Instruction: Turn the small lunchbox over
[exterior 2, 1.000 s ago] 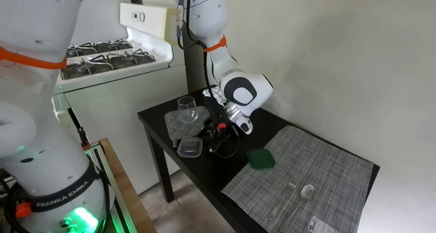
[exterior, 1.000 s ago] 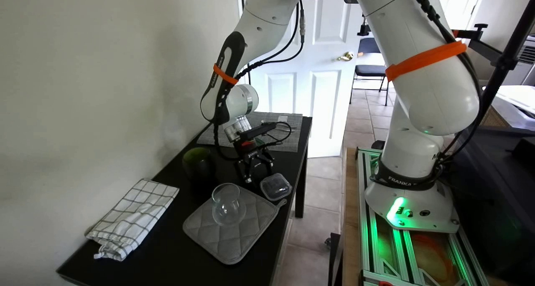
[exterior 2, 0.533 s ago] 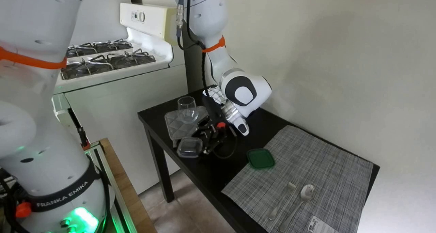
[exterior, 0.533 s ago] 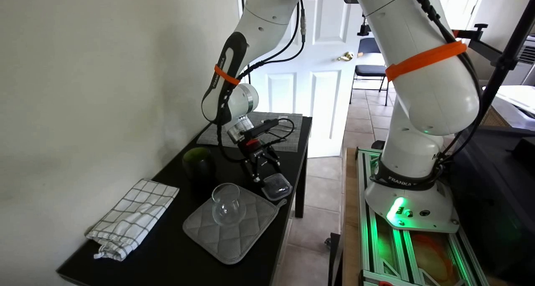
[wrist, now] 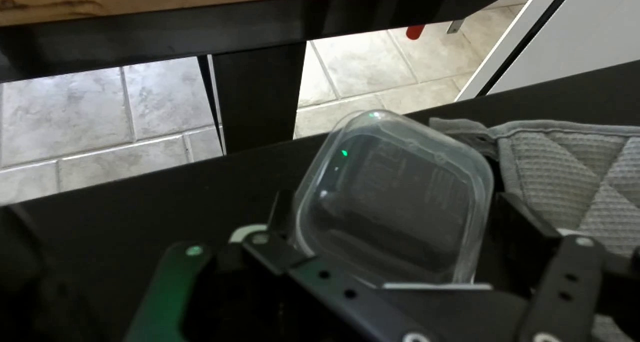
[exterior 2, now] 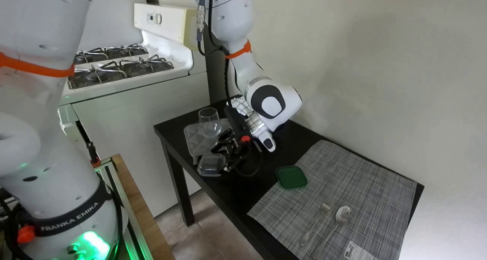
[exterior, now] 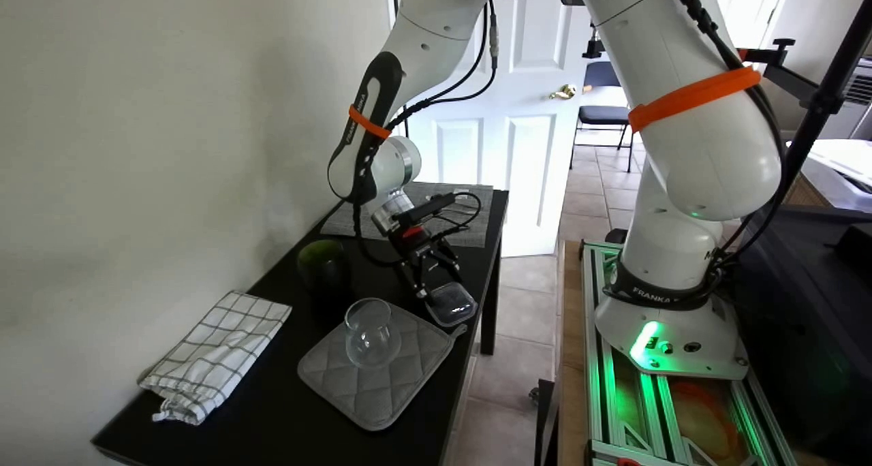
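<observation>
The small lunchbox [wrist: 405,182], a clear rounded-square plastic container, lies on the black table near its edge, as both exterior views show [exterior: 452,306] [exterior 2: 211,164]. My gripper [wrist: 402,212] stands open, tilted low over the near side of it, with the box between the spread fingers. In the wrist view the left finger [wrist: 282,209] is right beside the rim; whether it touches is unclear. A gap separates the right finger [wrist: 525,219] from the box. The gripper's own linkage hides the box's near edge. Which side of the box faces up I cannot tell.
Close by lies a grey quilted potholder [exterior: 340,384] with a clear glass [exterior: 373,340] on it. A dark green cup [exterior: 324,268] and a checked cloth [exterior: 221,350] are toward the wall. A green lid [exterior 2: 291,176] sits by the grey placemat [exterior 2: 361,180] with fork and spoon.
My gripper has moved toward the lunchbox and its open fingers have come up to and around its near side. The lunchbox appears to have shifted very slightly.
</observation>
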Action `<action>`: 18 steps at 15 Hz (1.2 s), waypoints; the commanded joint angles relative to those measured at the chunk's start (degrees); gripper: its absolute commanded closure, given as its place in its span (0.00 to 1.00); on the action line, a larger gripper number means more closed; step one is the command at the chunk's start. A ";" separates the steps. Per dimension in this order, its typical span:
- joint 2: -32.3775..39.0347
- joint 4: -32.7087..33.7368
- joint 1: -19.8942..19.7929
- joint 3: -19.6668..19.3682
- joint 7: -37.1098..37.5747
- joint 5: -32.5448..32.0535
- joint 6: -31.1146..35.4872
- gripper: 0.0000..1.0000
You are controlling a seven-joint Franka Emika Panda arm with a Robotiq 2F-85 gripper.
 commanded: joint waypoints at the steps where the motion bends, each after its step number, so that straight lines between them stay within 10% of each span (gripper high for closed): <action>1: 0.27 -0.31 0.21 0.40 -0.21 0.69 1.80 0.00; 4: 0.40 -0.34 0.29 0.53 -0.08 0.67 1.86 0.00; 8: 0.11 -0.63 0.38 0.30 0.46 0.69 2.77 0.38; 18: -9.58 -6.56 0.69 -1.23 0.23 -1.39 9.59 0.39</action>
